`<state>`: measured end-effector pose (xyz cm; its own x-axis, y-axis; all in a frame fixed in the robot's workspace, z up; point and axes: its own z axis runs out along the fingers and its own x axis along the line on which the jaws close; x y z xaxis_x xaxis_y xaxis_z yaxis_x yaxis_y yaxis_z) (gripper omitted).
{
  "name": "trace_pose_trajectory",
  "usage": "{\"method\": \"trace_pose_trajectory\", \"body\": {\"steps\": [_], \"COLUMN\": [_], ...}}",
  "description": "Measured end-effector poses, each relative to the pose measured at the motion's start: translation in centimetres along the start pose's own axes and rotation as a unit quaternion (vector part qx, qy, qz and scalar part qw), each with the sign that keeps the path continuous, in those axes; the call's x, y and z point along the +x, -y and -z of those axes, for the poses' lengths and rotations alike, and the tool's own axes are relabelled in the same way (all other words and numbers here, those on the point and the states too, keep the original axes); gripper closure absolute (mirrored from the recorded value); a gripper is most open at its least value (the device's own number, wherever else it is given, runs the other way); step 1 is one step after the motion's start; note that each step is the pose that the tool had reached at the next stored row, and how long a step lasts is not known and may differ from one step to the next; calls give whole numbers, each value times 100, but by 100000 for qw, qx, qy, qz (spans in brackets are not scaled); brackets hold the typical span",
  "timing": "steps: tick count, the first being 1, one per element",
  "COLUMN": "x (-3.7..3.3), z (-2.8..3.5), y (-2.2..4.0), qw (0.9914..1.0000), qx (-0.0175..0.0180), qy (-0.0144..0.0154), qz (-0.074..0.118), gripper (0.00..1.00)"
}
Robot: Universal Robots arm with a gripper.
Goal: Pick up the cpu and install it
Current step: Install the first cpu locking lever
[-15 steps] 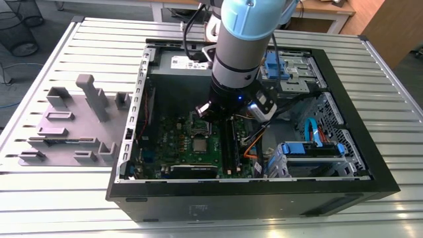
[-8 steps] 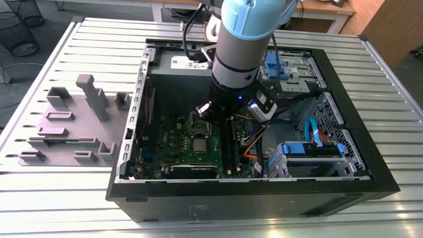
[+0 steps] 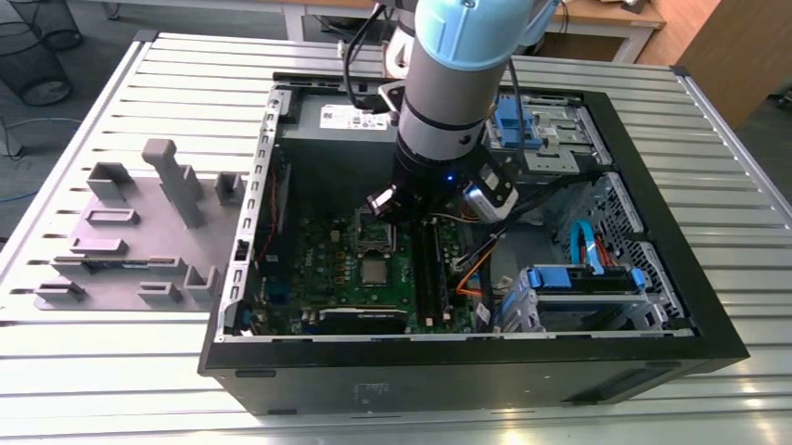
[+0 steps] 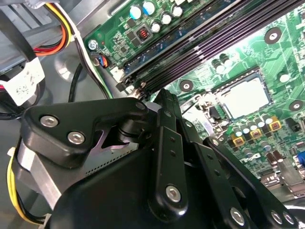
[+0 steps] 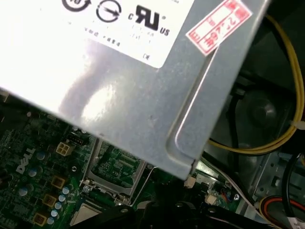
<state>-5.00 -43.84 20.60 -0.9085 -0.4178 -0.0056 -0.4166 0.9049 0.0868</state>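
Currently the tool [image 3: 393, 209] hangs inside the open PC case [image 3: 470, 371], low over the green board [image 3: 319, 264], just far of the socket. It's shut and has hold of nothing, though the linkage blocks its tip in the second wrist view. The cpu [image 3: 375, 271] lies flat in the socket recess mid-board and looks seated. The socket frame [image 3: 375, 232] is flipped up on the cpu's far side, not closed over it.

Judgement: placement looks done or nearly so. To do it well, move strictly vertical over the chip, edges square to the recess, no side load, no pressing. Mind the memory slots [image 3: 427, 273] and orange cable [image 3: 463, 281], close on the exterior view's right.

The case sits on a slatted metal tabletop [image 3: 124, 352]. Grey fixture blocks [image 3: 136, 232] stand on the exterior view's left, with wire baskets [image 3: 37, 56] on the floor beyond. A wooden desk [image 3: 594, 23] is at the far side.
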Motion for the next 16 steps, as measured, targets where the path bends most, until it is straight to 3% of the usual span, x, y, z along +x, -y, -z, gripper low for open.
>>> {"method": "trace_pose_trajectory", "body": {"steps": [9, 16], "x": [-65, -100], "z": [-8, -27], "y": [-25, -98], "qw": [100000, 100000], "qx": [3, 1], "qy": [-4, 0], "qz": [-3, -1], "gripper": [89, 89]}}
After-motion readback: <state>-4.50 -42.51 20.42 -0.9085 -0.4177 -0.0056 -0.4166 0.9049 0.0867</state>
